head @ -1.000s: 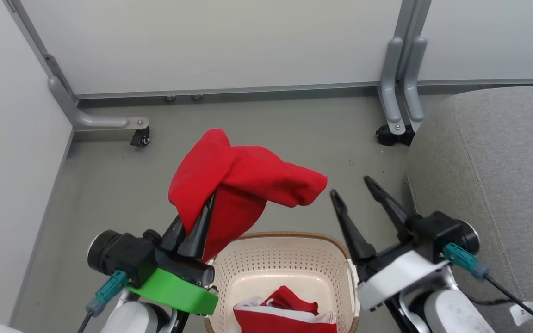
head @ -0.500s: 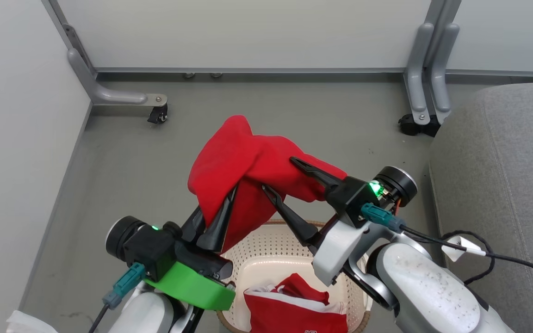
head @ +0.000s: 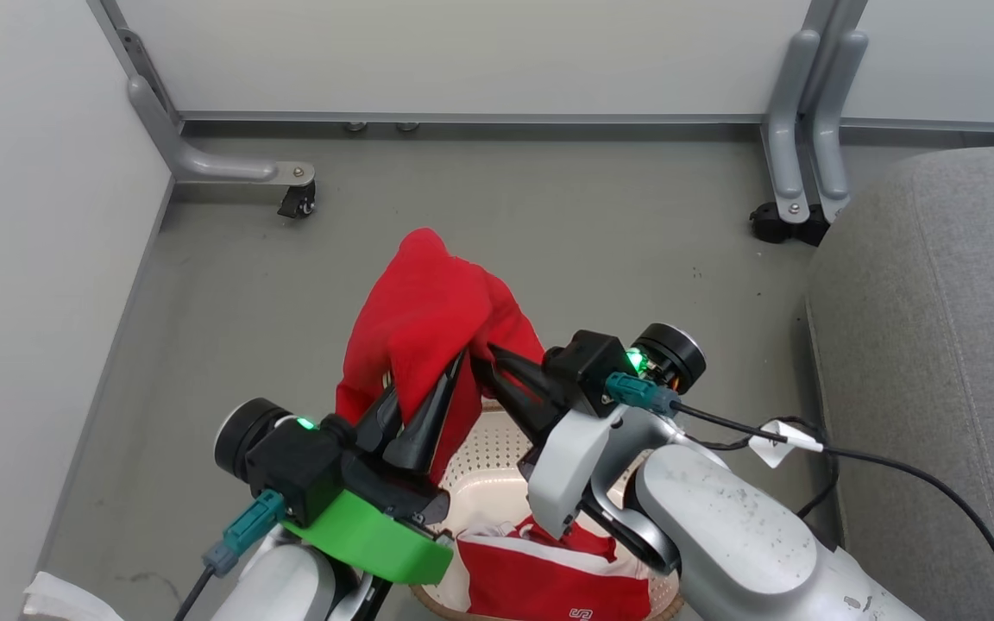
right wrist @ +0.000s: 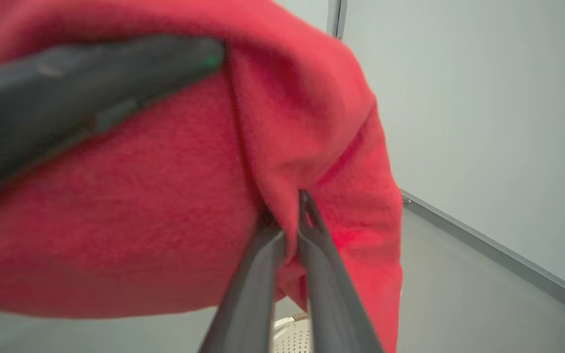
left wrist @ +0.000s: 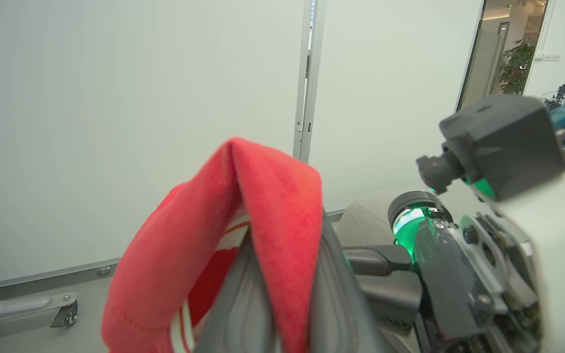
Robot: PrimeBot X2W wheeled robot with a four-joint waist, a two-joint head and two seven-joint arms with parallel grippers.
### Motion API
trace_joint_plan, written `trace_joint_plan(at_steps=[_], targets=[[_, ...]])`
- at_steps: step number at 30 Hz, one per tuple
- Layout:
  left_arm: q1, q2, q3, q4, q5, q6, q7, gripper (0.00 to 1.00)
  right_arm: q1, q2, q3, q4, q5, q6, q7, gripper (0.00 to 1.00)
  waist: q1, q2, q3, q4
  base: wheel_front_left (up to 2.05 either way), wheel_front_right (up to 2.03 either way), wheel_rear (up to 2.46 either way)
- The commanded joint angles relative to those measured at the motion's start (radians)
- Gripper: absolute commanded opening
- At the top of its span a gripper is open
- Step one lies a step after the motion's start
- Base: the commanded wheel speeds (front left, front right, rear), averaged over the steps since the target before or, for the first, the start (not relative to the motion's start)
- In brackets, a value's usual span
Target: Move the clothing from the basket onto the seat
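A red garment (head: 428,319) hangs above the basket (head: 497,448), draped over my left gripper (head: 428,384), which is shut on it. My right gripper (head: 484,362) has come in from the right and is shut on a fold of the same garment (right wrist: 312,147), its fingertips (right wrist: 307,206) pinched together in the cloth. In the left wrist view the red garment (left wrist: 272,206) lies over my dark fingers (left wrist: 331,299). The white-trimmed jersey (head: 549,578) lies in the basket, partly hidden by my right arm. The grey seat (head: 937,345) is at the right.
White partition walls stand behind and to the left, on grey metal feet with castors (head: 297,200) (head: 786,222). Grey floor (head: 592,233) lies between the basket and the wall. A black cable (head: 894,470) trails from my right wrist toward the seat.
My right gripper swung left from beside the basket, went into the hanging garment and shut on it. The garment's right lobe is now drawn in. The camera shifted slightly.
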Motion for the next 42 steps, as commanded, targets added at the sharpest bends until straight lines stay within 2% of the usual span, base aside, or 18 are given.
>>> trace_joint_plan(at_steps=[1, 8, 9, 10, 19, 25, 35, 42], targets=[[-0.018, 0.004, 0.001, -0.006, -0.003, -0.002, -0.006, 0.00, -0.012, 0.002, 0.006, 0.019, 0.021, 0.000, -0.013, 0.00, 0.0000, 0.0000, 0.001, 0.000, 0.00, 0.00, 0.00], [-0.016, 0.011, 0.002, -0.005, -0.006, 0.001, -0.008, 0.00, -0.027, 0.015, 0.036, 0.059, 0.090, 0.000, -0.075, 0.00, 0.0000, 0.0000, 0.000, 0.001, 0.00, 0.00, 0.00], [-0.015, 0.010, 0.004, -0.006, -0.004, 0.007, -0.009, 0.29, -0.030, 0.017, 0.038, 0.062, 0.100, 0.000, -0.084, 0.00, 0.0000, 0.0000, 0.000, 0.001, 0.00, 0.00, 0.00], [-0.014, 0.008, 0.005, -0.007, -0.003, 0.010, -0.009, 1.00, -0.031, 0.017, 0.039, 0.066, 0.112, 0.000, -0.092, 0.00, 0.0000, 0.0000, 0.000, 0.002, 0.00, 0.00, 0.00], [0.003, -0.001, 0.054, -0.046, 0.029, 0.046, -0.018, 1.00, -0.005, 0.022, 0.008, 0.086, 0.191, 0.000, -0.155, 0.00, 0.0000, 0.0000, -0.005, 0.006, 0.00, 0.00, 0.00], [0.027, 0.001, 0.107, -0.073, 0.049, 0.045, -0.017, 1.00, 0.026, 0.024, -0.074, 0.068, 0.217, 0.000, -0.180, 0.00, 0.0000, 0.0000, -0.003, -0.002, 0.00, 0.00, 0.00], [0.049, 0.028, 0.114, -0.067, 0.086, 0.017, -0.017, 1.00, 0.116, -0.004, -0.257, 0.026, 0.194, 0.000, -0.190, 0.00, 0.0000, 0.0000, -0.006, -0.041, 0.00, 0.00, 0.00], [0.051, 0.062, 0.032, -0.068, 0.098, -0.014, 0.006, 1.00, 0.192, -0.028, -0.386, -0.007, 0.158, 0.000, -0.177, 0.00, 0.0000, 0.0000, -0.008, -0.092, 0.00, 0.00, 0.00]])
